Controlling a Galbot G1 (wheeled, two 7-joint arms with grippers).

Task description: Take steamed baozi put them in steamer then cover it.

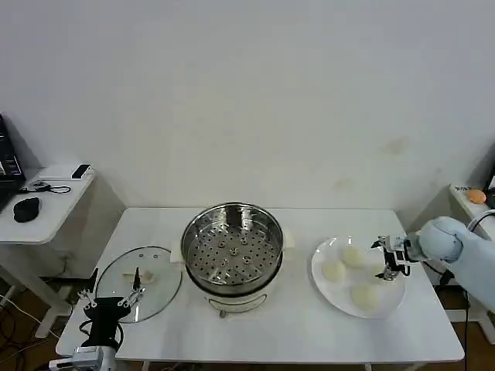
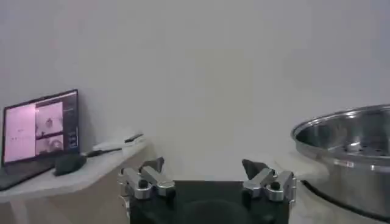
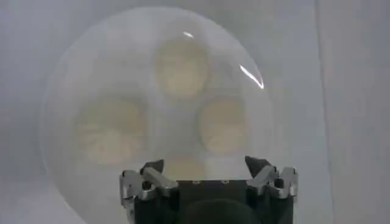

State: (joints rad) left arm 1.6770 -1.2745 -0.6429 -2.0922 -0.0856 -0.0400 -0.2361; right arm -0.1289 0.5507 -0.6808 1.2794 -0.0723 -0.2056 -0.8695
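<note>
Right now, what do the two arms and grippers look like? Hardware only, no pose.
The right arm has a smooth, rounded pale blue-white shell with a dark cable behind it. The right gripper is black with silver metal links and two dark pointed fingertips. The left gripper matches it: black body, silver jointed links with round black fasteners, dark fingertips. Its arm segment below is black, then pale. No markings are legible.

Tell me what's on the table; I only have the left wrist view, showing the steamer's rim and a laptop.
Observer: The steamer holds no buns yet; its perforated floor is bare.
Operator: Where are the baozi?
Observer: All four sit on a white plate to the steamer's right, with the right end effector open above them.
Operator: And the lid?
Observer: The glass lid lies flat left of the steamer, just ahead of your open left end effector.
</note>
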